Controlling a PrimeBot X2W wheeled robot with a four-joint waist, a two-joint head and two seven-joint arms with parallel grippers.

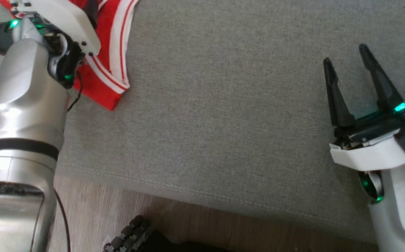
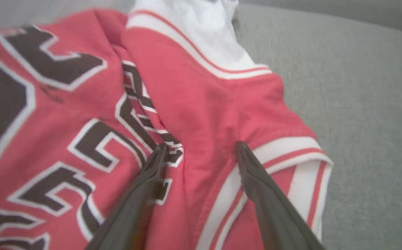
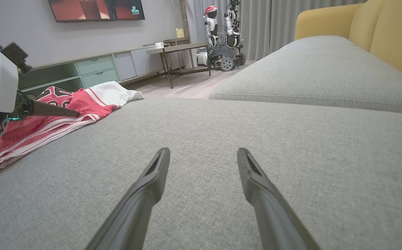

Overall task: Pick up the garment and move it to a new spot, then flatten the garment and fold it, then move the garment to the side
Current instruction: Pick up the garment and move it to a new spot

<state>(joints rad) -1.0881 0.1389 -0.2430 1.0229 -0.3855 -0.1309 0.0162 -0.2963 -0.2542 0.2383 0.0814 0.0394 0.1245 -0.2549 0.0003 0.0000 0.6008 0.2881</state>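
Observation:
The garment (image 2: 204, 104), a red jersey with white red-striped trim and dark numbers, lies crumpled at the left end of a grey sofa cushion (image 1: 223, 105). In the head view the garment (image 1: 113, 56) shows at the top left, partly under my left wrist. My left gripper (image 2: 201, 145) is open, its fingertips down at the fabric on either side of a red ridge near the striped armhole trim. My right gripper (image 1: 346, 54) stands open over bare cushion at the right, nothing between its fingers. The right wrist view shows the garment (image 3: 55, 118) far off to the left of that gripper (image 3: 203, 151).
The cushion's front seam (image 1: 188, 189) borders a wood floor (image 1: 93, 210), with my wheel (image 1: 128, 238) below. A second grey cushion (image 3: 308, 69) and a yellow backrest (image 3: 378, 27) lie beyond. A low cabinet (image 3: 93, 69), a table (image 3: 176, 48) and another robot (image 3: 221, 34) stand across the room.

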